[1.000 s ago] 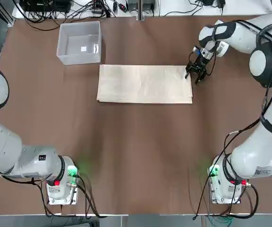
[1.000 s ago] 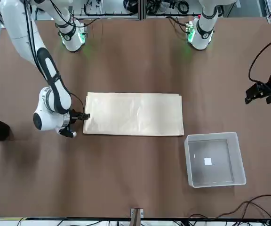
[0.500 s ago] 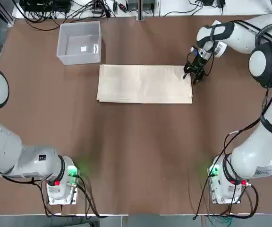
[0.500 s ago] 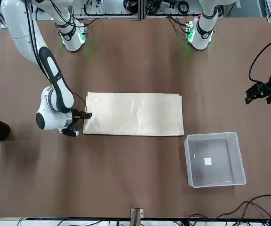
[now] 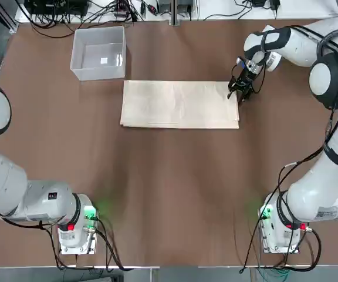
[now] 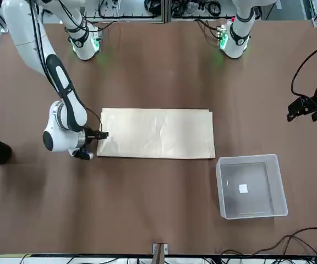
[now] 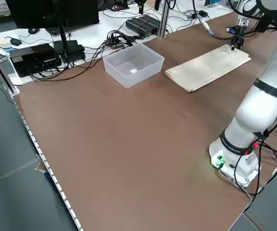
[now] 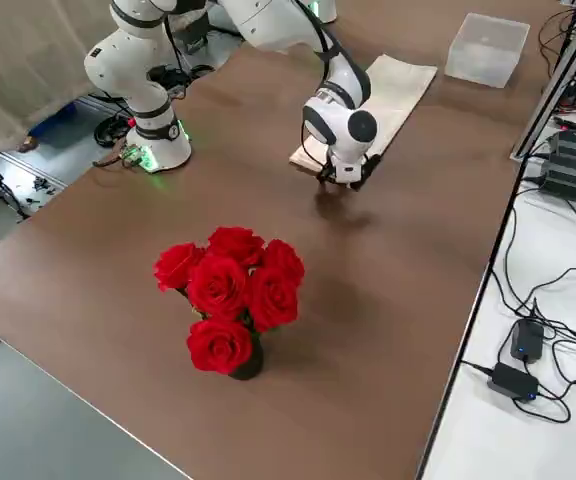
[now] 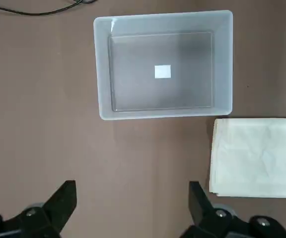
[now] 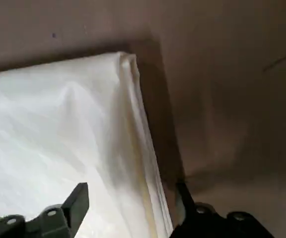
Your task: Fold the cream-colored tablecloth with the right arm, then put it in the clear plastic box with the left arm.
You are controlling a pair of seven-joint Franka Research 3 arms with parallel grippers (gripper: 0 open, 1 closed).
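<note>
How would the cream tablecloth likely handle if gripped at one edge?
The tablecloth would probably sag, since soft creases show in its surface. Its layers might slip apart, as they look stacked loosely along the edge.

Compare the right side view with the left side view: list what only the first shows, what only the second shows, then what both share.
Only the right side view: the red roses standing on the table.

Only the left side view: a monitor and the small white label inside the box.

Both: the cream-colored tablecloth lying as a flat layered rectangle, the clear plastic box beside it, and the brown table.
</note>
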